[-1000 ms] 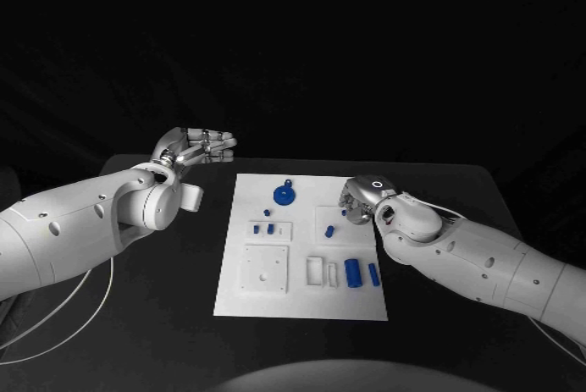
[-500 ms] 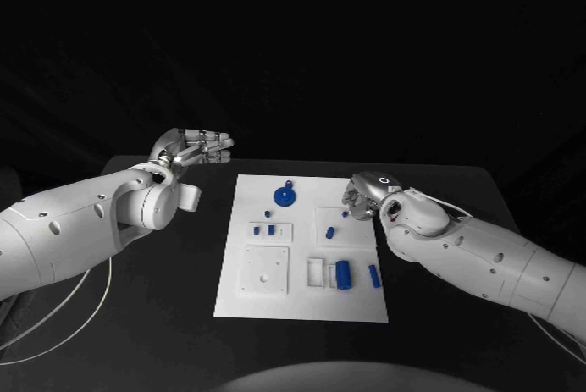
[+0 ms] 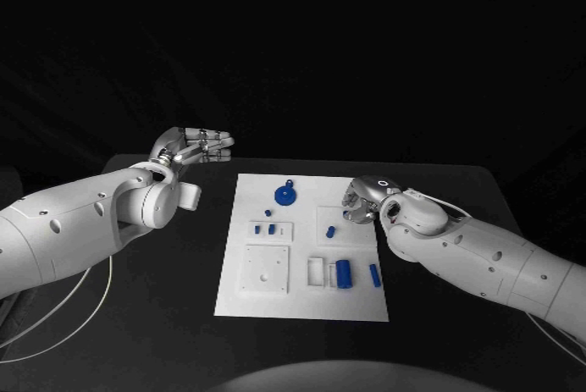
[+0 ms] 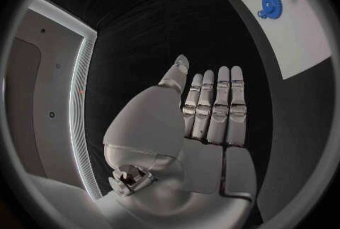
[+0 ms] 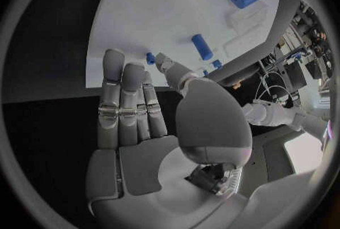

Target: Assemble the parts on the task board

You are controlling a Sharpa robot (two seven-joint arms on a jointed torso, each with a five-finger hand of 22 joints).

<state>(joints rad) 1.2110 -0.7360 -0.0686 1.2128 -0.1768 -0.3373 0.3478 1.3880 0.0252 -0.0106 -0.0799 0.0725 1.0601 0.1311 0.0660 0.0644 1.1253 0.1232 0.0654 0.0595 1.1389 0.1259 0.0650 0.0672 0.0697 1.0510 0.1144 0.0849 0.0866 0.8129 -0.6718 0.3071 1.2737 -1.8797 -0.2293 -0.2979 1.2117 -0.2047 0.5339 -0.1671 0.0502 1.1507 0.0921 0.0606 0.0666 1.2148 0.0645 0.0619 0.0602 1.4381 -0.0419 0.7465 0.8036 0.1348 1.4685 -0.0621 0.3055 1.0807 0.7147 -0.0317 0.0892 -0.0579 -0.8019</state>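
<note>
The white task board [image 3: 301,244] lies flat in the middle of the black surface [image 3: 439,189], between the two arms, so either hand can reach it. On it the blue parts are laid out apart from one another: a round gear-like piece [image 3: 284,196] near the far edge, two small pegs [image 3: 262,229] standing in a raised white block on the left side, two short pegs [image 3: 329,232] on a square pad on the right side, and a thicker cylinder [image 3: 345,273] with a slimmer piece [image 3: 373,275] beside it toward the near edge. A plain white square plate [image 3: 265,267] and a white slotted block [image 3: 317,272] sit near them.

The left hand [image 3: 196,146] hangs off the board, over the surface beyond its far left corner; in the left wrist view its fingers [image 4: 216,107] lie straight and side by side, holding nothing. It looks parked out of the way.

The right hand [image 3: 362,200] is at the board's right edge, just beside the short pegs. In the right wrist view its fingers [image 5: 122,101] are extended with the thumb apart, and nothing is held. Judging from that placement, this hand is lining up to pick one of the short pegs, and two small pegs are already set in the white block.
</note>
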